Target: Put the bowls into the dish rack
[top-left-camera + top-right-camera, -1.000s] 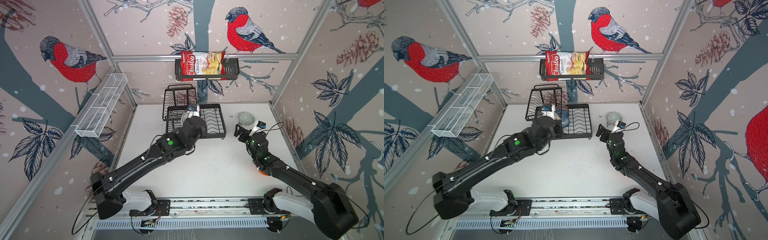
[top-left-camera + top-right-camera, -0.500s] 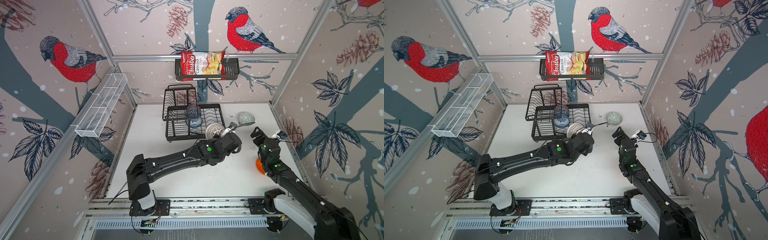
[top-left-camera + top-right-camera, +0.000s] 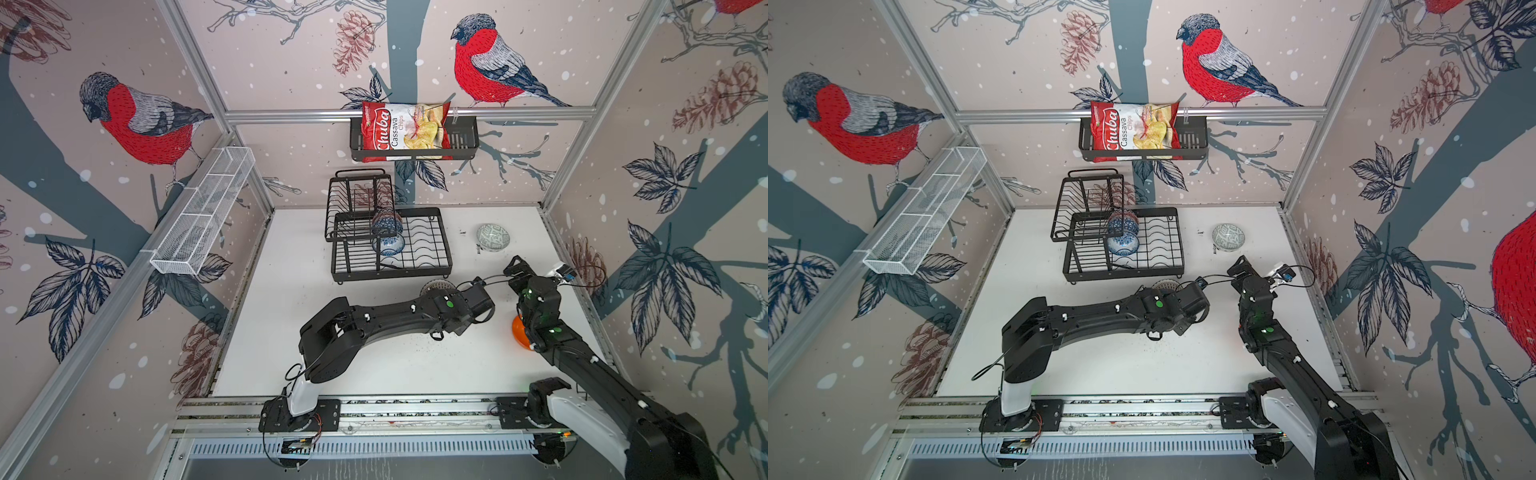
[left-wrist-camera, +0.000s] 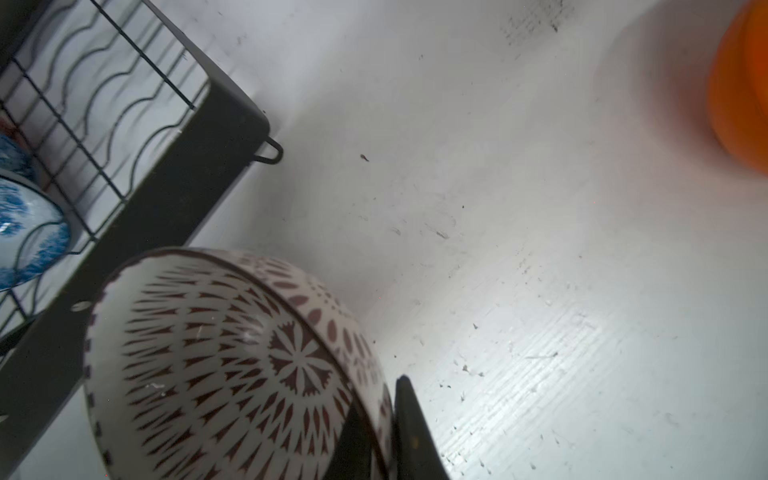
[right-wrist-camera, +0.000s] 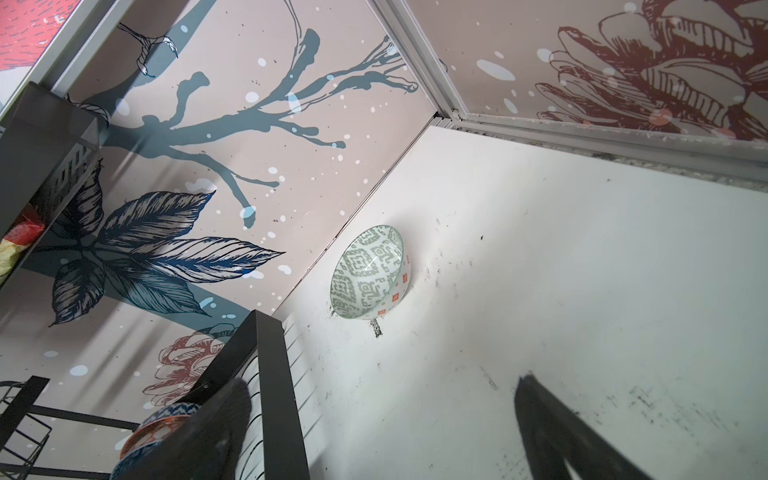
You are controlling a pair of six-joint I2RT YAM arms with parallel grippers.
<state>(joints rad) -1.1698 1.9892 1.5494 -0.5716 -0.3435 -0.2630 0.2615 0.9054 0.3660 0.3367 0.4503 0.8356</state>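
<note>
Radial-patterned bowl [image 4: 232,365], largely hidden beneath the left arm in both top views, sits beside the front right corner of the dish rack [image 3: 395,273], its rim clamped by the left gripper [image 4: 384,432]. Orange bowl [image 3: 518,332] is half hidden behind the right arm. Two blue bowls [image 3: 388,245] stand racked; one grey-green bowl [image 3: 493,237] sits near the bench's far right corner. Right gripper [image 3: 517,266] gapes, empty.

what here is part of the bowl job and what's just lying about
Job: black wire dish rack, white radial-patterned bowl, grey-green patterned bowl, plain orange bowl, blue bowls in rack.
Lying about: red chips bag, black slatted basket, white mesh tray.
</note>
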